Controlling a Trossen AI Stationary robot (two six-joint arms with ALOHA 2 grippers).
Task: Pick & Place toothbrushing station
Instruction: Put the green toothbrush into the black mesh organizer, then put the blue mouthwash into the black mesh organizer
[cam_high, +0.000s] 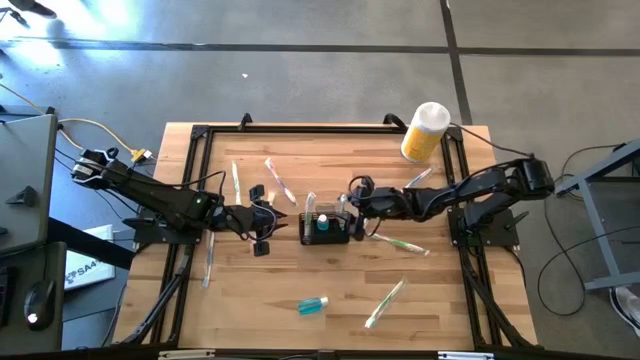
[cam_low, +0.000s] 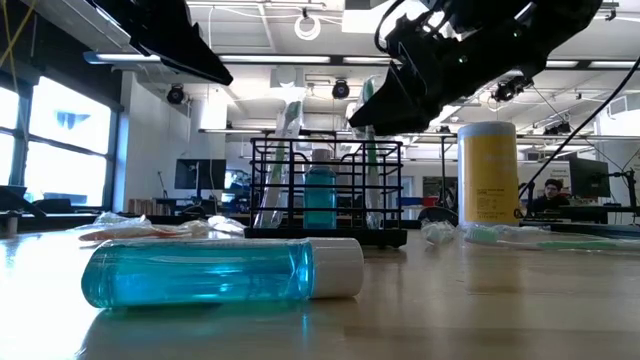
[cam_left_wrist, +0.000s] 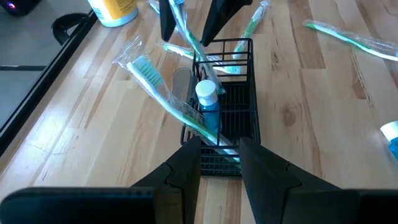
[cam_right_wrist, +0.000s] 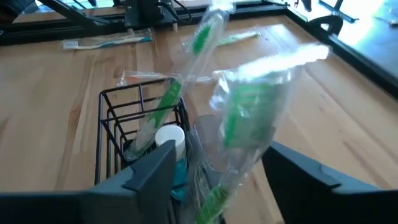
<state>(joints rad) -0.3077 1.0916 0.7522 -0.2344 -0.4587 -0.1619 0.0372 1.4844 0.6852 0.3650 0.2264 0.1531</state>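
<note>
The toothbrushing station, a black wire-mesh caddy (cam_high: 325, 230) (cam_low: 325, 190) (cam_left_wrist: 239, 106) (cam_right_wrist: 115, 121), stands on the wooden table's middle. In it stand a blue bottle with a white cap (cam_left_wrist: 208, 102) (cam_right_wrist: 171, 140) and wrapped green toothbrushes; one (cam_left_wrist: 165, 90) leans out over the rim. My left gripper (cam_high: 285, 224) (cam_left_wrist: 221, 155) is open just off the caddy's left end. My right gripper (cam_high: 350, 208) (cam_right_wrist: 227, 168) hovers open over the caddy's right end. A wrapped toothbrush (cam_right_wrist: 249, 112) stands blurred between its fingers, lower end down by the caddy. My right gripper's fingers stand wide on either side of the wrapped toothbrush's middle (cam_right_wrist: 239, 134), coming slanting down from the table's right. Whether either finger touches the wrapper, I cannot tell.
A yellow cylinder with a white lid (cam_high: 425, 132) (cam_low: 488, 175) stands at the far right. A blue bottle (cam_high: 312, 305) (cam_low: 220, 272) lies near the front edge. Loose wrapped toothbrushes (cam_high: 385, 303) (cam_high: 400, 243) (cam_high: 235, 180) lie around the caddy. Black frame rails (cam_high: 195, 190) run along both sides.
</note>
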